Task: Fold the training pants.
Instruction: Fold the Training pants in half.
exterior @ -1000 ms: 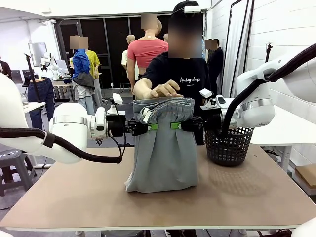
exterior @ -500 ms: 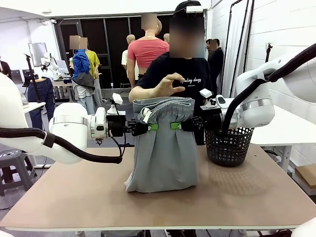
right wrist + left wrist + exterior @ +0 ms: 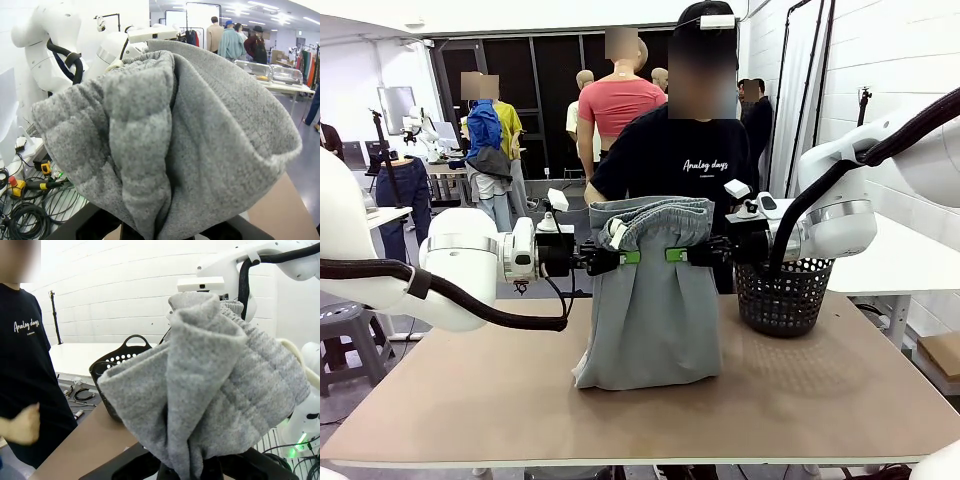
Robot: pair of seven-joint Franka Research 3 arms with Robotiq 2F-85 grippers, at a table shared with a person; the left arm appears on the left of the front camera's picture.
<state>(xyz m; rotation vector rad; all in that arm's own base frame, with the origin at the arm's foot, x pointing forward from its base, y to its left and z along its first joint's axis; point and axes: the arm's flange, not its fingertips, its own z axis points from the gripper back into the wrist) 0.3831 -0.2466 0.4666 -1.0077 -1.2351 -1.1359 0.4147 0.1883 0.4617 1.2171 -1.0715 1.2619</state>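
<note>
A: Fingers of both grippers are clenched on the training pants. Left gripper pinches the cloth just under the waistband on one side, right gripper on the other; green pads nearly meet across the front.

B: Where does the garment sit?

A: It hangs upright between the arms, waistband on top, lower end bunched on the tabletop about midway between near and far edges. A black mesh basket stands just beside it, toward the right edge. The person stands behind the far edge, hands off the cloth.

B: Handling?

A: Judged light and very soft: jersey, deep vertical pleats under the pinch, waistband slumping over. No stiffness to hold a crease, so it should drape wherever it is let down. Gathered elastic at the waistband looks like the firmest place to hold; the two outer corners of it would spread the cloth flatter than the present close pinch.

B: What do the wrist views add?

A: Left wrist view gives the elastic gathers close up, plus the person's hand held low by the body. Right wrist view gives the folded bulk of cloth over the fingers. Front view alone gives the lower end on the tabletop.
</note>
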